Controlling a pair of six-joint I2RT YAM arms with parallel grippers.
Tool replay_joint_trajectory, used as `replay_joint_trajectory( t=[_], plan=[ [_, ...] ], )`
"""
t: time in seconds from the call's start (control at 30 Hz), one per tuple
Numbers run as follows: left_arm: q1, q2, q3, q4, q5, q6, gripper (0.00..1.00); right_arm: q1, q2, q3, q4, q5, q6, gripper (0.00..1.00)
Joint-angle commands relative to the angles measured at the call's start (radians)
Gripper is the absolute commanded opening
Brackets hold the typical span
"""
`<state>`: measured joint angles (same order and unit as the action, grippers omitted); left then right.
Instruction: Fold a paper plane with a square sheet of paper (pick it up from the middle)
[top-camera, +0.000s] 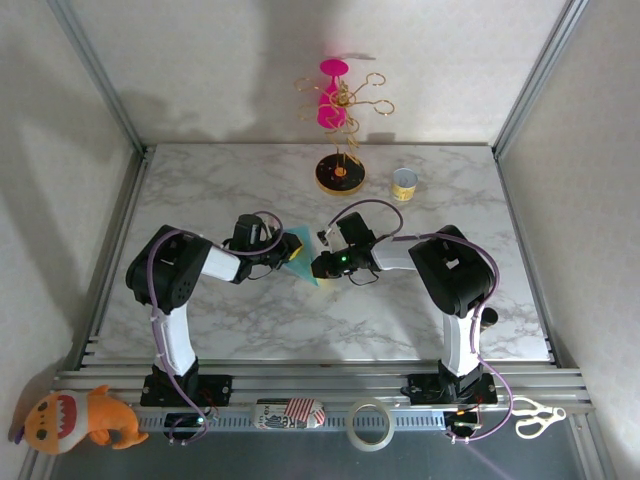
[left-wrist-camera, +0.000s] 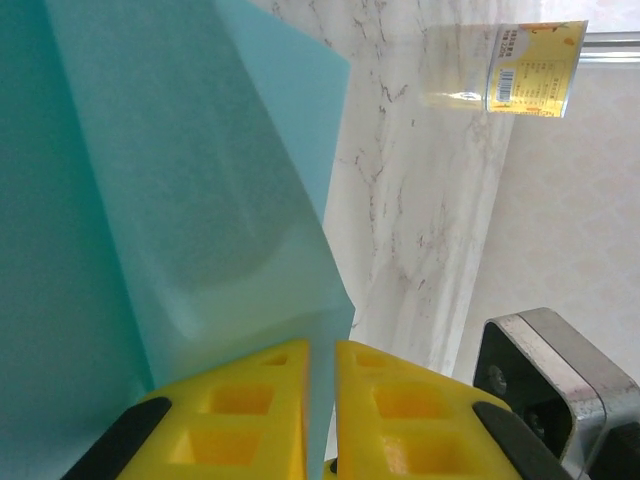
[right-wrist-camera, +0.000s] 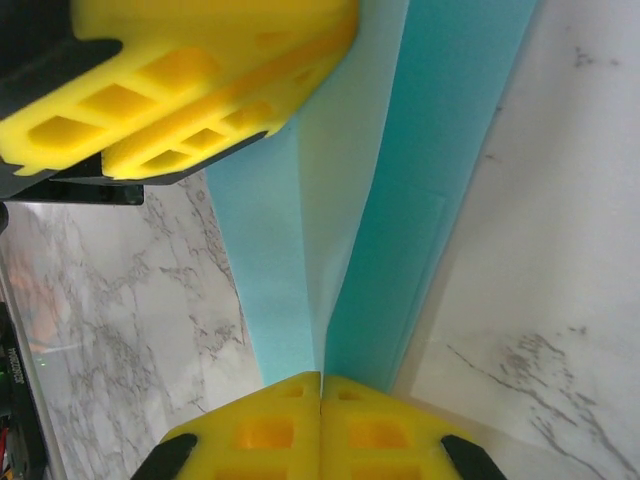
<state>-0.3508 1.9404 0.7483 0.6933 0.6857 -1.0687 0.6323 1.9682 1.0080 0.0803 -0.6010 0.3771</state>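
Note:
The teal-blue paper is folded into several layers and sits between both grippers at the middle of the table. My left gripper is part open around one end of the paper, a thin edge between its yellow fingers. My right gripper is shut on the opposite end of the paper, which runs up as a creased strip to the left gripper's yellow fingers. In the top view the left gripper and the right gripper nearly meet.
A black-and-yellow round stand base with a pink and gold wire tree stands at the back centre. A small yellow-labelled can sits to its right, also seen as the can. Tape roll, scissors and a plush toy lie along the near rail.

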Motion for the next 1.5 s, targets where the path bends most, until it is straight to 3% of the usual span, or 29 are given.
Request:
replay_joint_trajectory(
  t=[0.0, 0.33, 0.97, 1.27, 1.47],
  plan=[
    [-0.004, -0.027, 0.005, -0.015, -0.002, 0.026, 0.14, 0.005, 0.098, -0.069, -0.063, 0.225, -0.035, 0.05],
    [0.011, -0.130, -0.100, 0.018, -0.049, 0.019, 0.14, 0.007, 0.083, -0.121, 0.024, 0.270, -0.021, 0.04],
    [-0.005, -0.006, -0.014, 0.041, -0.014, 0.007, 0.13, 0.018, 0.091, -0.140, 0.063, 0.299, -0.030, 0.04],
    [-0.007, 0.021, -0.017, 0.031, -0.018, 0.016, 0.13, 0.018, 0.086, -0.132, 0.050, 0.300, -0.025, 0.16],
    [-0.008, 0.027, -0.016, 0.005, -0.030, 0.030, 0.13, 0.017, 0.066, -0.128, 0.041, 0.288, -0.007, 0.18]
  ],
)
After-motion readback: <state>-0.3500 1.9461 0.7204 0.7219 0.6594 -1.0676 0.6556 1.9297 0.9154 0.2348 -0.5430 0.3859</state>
